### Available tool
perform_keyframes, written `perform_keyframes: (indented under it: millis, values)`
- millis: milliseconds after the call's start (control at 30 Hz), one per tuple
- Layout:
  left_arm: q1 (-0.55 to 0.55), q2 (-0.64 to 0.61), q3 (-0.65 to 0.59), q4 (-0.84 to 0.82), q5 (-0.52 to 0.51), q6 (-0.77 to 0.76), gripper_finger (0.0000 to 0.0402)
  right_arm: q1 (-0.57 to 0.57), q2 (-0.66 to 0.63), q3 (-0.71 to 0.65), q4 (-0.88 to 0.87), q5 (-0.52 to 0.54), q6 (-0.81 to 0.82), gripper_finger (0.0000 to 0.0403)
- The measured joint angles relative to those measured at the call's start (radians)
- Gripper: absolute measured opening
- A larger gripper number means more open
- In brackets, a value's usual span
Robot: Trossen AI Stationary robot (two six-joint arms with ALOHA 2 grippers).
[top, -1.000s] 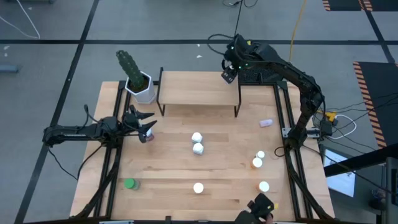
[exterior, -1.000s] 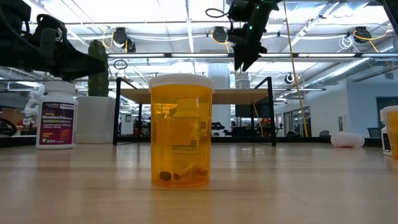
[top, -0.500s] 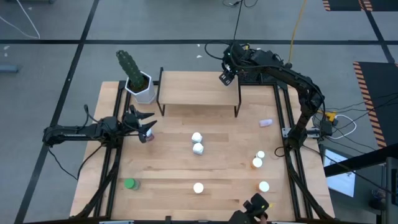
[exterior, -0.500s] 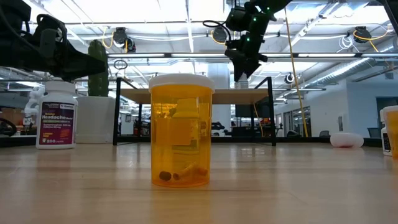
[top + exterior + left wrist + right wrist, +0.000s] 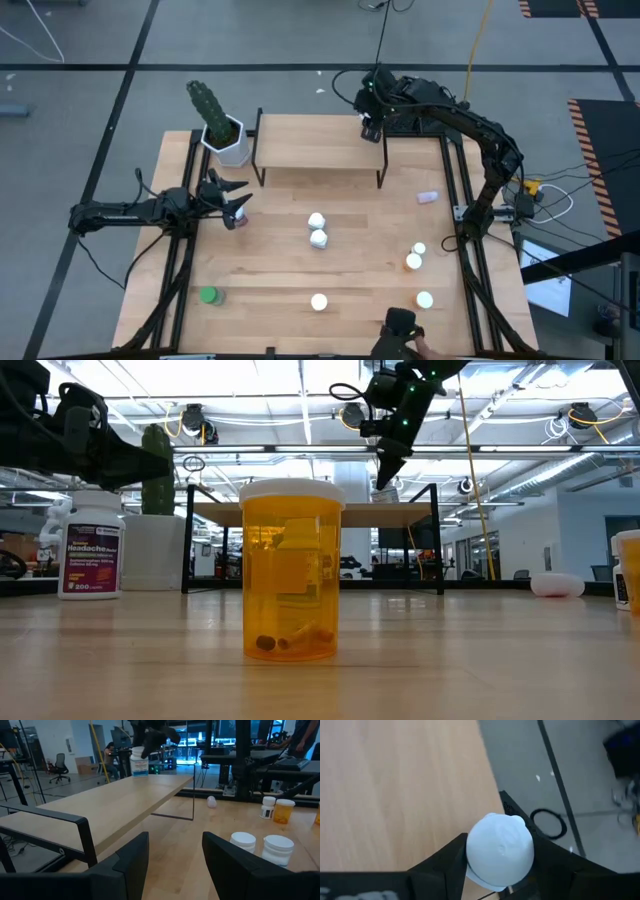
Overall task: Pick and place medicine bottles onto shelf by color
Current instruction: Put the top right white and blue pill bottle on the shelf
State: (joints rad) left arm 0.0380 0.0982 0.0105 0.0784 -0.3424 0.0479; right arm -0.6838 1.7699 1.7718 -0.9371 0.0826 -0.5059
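The right gripper [image 5: 372,130] has swung down onto the shelf's [image 5: 320,150] far right corner, its fingers closing around a white-capped bottle [image 5: 500,851] standing there. The left gripper [image 5: 236,207] waits open beside the table's left edge, and placement looks barely begun, with 7 or so bottles left on the table.

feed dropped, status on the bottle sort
Right end effector around a white-capped bottle at the shelf's far right corner. Left end effector open, empty, waiting table-left. Nothing blocking.
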Motion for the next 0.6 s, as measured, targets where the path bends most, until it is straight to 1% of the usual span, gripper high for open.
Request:
perform_keyframes:
  millis: [67, 167, 300, 433, 500, 600]
  values:
    - [0.0, 0.0, 0.0, 0.0, 0.0, 0.0, 0.0189, -0.014, 0.0, 0.0, -0.005, -0.035, -0.074, 0.0178]
    - [0.0, 0.0, 0.0, 0.0, 0.0, 0.0, 0.0189, -0.042, 0.0, 0.0, -0.006, -0.106, -0.143, 0.0174]
    - [0.0, 0.0, 0.0, 0.0, 0.0, 0.001, 0.0189, -0.089, -0.003, 0.0, -0.01, -0.233, -0.169, 0.0175]
    - [0.0, 0.0, 0.0, 0.0, 0.0, 0.023, 0.0189, -0.137, -0.006, -0.003, -0.014, -0.384, -0.202, 0.0178]
    - [0.0, 0.0, 0.0, 0.0, 0.0, 0.03, 0.0189, -0.152, -0.006, -0.003, -0.019, -0.424, -0.239, 0.0179]
    - [0.0, 0.0, 0.0, 0.0, -0.004, 0.034, 0.0189, -0.172, -0.006, -0.004, -0.015, -0.429, -0.301, 0.0179]
